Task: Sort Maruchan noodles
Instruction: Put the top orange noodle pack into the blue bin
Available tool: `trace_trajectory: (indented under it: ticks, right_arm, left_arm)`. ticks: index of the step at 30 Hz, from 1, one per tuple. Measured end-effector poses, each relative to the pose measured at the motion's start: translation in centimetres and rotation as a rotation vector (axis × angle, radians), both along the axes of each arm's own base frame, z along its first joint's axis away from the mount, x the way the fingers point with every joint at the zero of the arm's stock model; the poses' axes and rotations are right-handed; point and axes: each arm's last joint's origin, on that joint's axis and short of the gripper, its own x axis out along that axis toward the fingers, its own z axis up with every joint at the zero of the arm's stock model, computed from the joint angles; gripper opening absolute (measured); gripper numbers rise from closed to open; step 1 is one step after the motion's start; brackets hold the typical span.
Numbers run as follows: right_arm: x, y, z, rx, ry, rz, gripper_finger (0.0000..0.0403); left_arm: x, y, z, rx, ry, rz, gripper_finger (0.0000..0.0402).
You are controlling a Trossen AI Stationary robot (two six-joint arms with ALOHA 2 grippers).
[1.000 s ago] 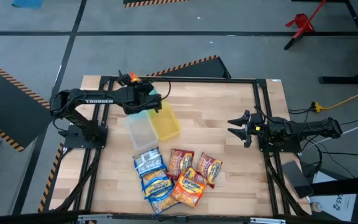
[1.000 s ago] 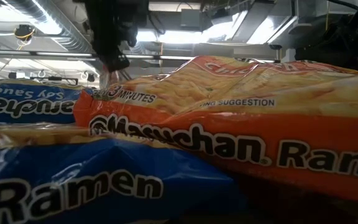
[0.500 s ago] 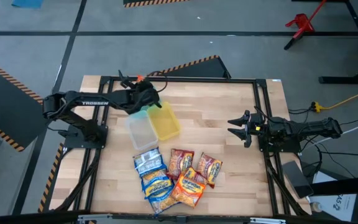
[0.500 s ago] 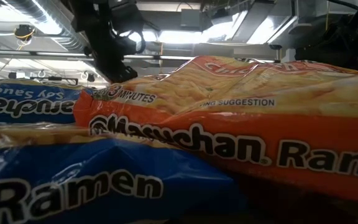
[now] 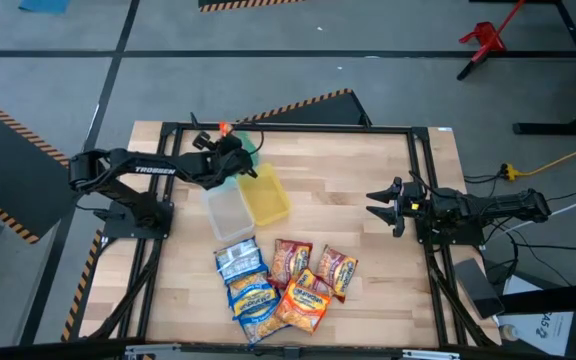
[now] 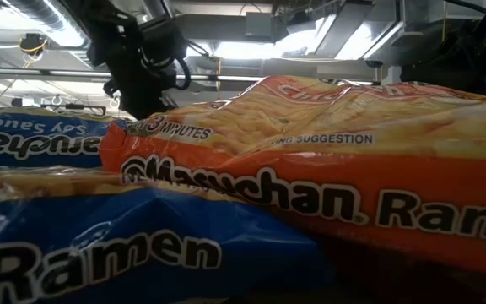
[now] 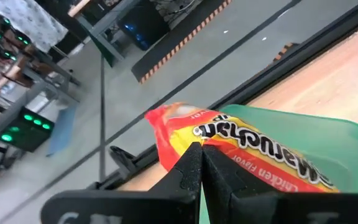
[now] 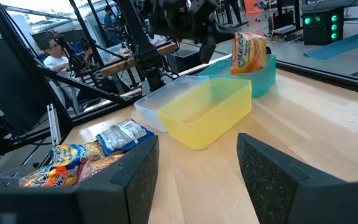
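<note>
Gripping an orange noodle packet [image 7: 241, 140] over the green container [image 7: 328, 134] — left hand [image 7: 201, 163] clamped, right hand [image 8: 197, 171] wide — parked apart.

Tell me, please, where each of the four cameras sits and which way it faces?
High view: overhead, looking down on table, both arms.
Low view: table-top level, behind noodle packets; left arm above.
Left wrist view: past the shut left hand gripping an orange packet at the green container.
Right wrist view: past the open right hand toward the yellow container.
Both wrist views share the orange packet.
</note>
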Motion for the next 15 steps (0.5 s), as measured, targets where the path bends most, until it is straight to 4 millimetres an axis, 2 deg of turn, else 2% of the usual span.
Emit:
trace_trajectory:
  ticks: [7, 15]
  right_arm:
    - [0.0, 0.0, 0.0, 0.001, 0.000, 0.001, 0.0207]
    - [0.0, 0.1, 0.0, 0.004, 0.003, 0.031, 0.0207]
  left_arm:
    - [0.3, -0.6, -0.4, -0.123, -0.073, -0.074, 0.0003]
    - [0.0, -2.2, -1.2, -0.249, -0.120, -0.064, 0.0067]
